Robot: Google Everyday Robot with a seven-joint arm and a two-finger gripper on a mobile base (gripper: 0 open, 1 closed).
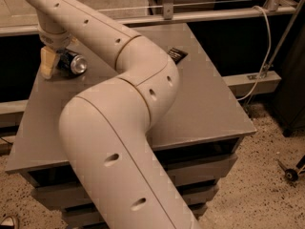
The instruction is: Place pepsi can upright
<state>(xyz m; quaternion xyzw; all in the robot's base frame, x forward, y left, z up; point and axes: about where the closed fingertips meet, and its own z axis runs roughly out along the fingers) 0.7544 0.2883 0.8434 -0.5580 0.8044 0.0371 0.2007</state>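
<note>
Can (73, 64): on its side at the table's (205, 99) far-left corner, gripper (56, 63) down against it, grip we cannot tell; we would clamp mid-body, tip slowly, and release once the base sits flat.

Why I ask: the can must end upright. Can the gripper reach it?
Probably yes: the gripper is right at the can, lying on its side at the table's far corner, nothing between them.

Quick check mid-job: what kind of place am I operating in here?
Probably a lab or workshop test area: a plain grey table, speckled hard floor, a white cable and metal railing. The gripper is at the table's far corner by the pepsi can.
</note>
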